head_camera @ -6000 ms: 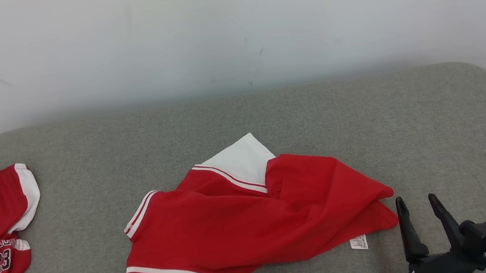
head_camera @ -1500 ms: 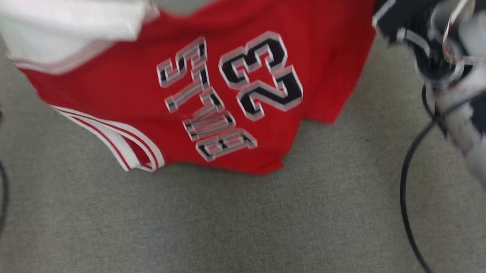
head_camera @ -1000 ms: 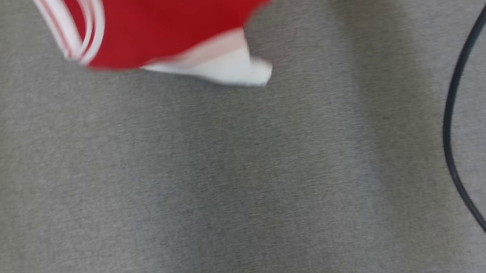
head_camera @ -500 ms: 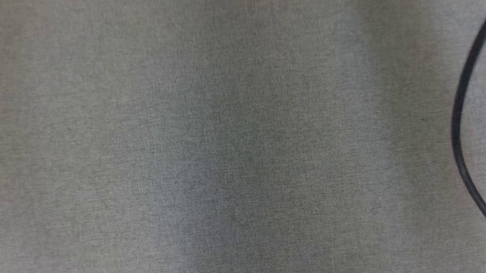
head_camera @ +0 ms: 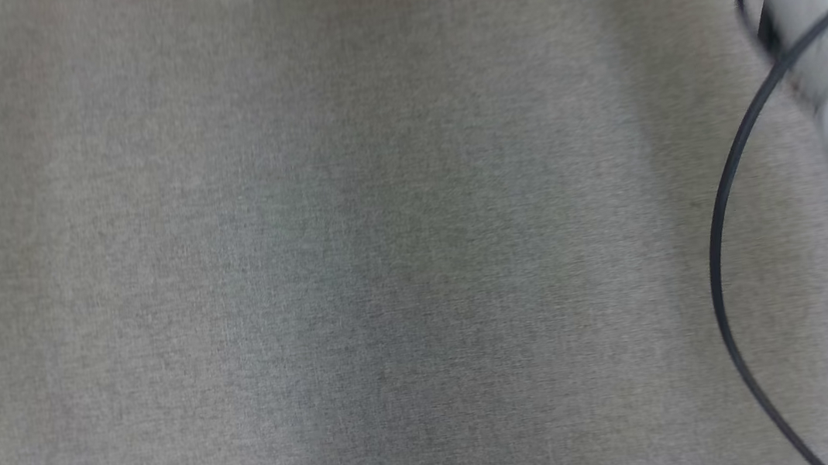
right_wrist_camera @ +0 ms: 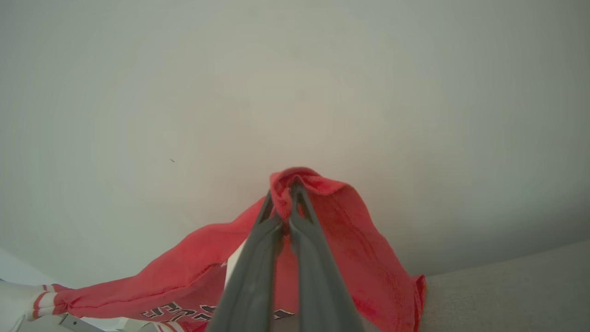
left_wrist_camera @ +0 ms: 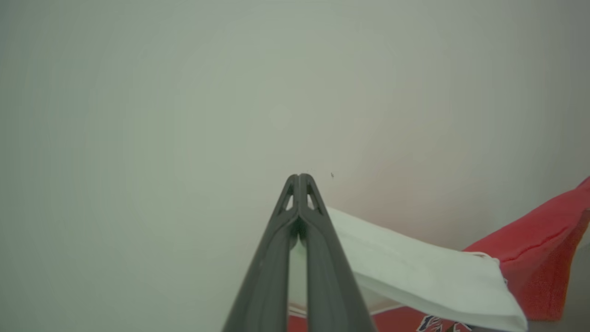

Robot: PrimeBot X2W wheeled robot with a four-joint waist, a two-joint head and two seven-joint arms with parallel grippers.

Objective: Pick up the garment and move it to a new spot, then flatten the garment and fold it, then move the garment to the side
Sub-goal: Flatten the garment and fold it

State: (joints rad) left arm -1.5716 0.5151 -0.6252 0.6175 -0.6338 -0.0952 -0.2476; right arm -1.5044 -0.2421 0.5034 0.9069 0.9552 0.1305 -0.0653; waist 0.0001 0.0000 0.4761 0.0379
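Two tight pinches hold the garment [right_wrist_camera: 350, 240]: the left gripper [left_wrist_camera: 299, 176] clamps its white band, which trails toward four o'clock; the right gripper [right_wrist_camera: 289, 185] clamps a red fold.

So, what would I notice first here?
The red garment held up against a pale wall: the right fingers pinch a bunched red edge, and the left fingers are shut on its white panel. In the head view, a black cable curves over a grey surface.
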